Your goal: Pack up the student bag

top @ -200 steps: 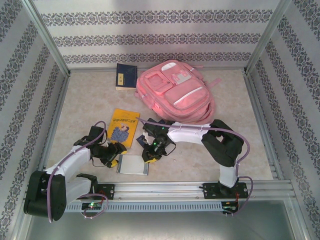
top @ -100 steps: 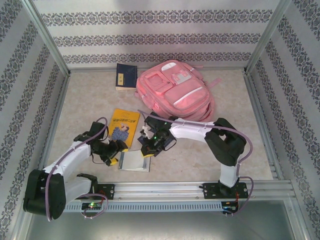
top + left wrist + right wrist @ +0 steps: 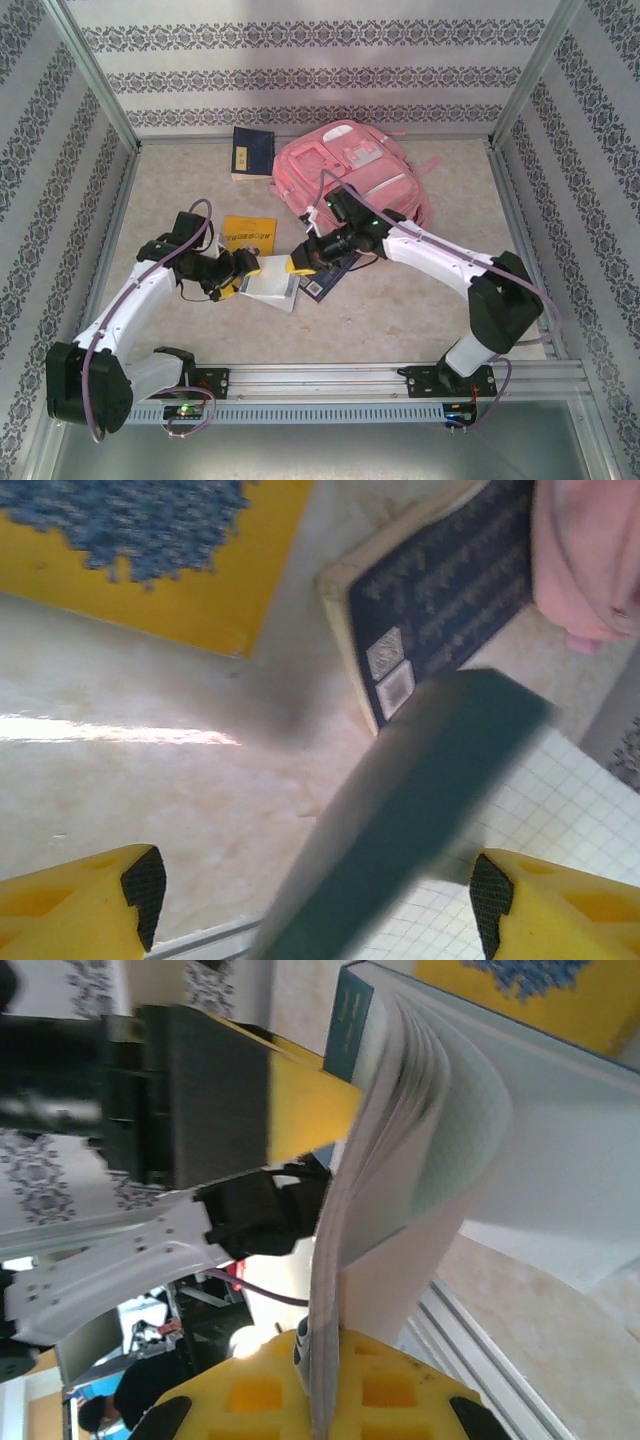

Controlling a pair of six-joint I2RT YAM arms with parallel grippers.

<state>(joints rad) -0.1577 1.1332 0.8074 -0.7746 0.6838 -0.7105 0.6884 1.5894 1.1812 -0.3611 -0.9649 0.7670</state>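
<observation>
Top external view: pink backpack (image 3: 345, 170) lies flat at far middle of table, front pockets up. Long axis slants far-left to near-right, top end toward back wall. My right arm reaches leftward across its near edge; right gripper (image 3: 300, 263) pinches notebook (image 3: 272, 287) by its pages. My left arm extends forward-right; left gripper (image 3: 243, 274) spread, fingers either side of notebook cover. Yellow book (image 3: 248, 231) just behind notebook, dark book (image 3: 326, 283) under right gripper.

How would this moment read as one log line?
right pincer: shut on teal-covered grid notebook | left pincer: open, near notebook | pink fabric backpack: lying behind
</observation>
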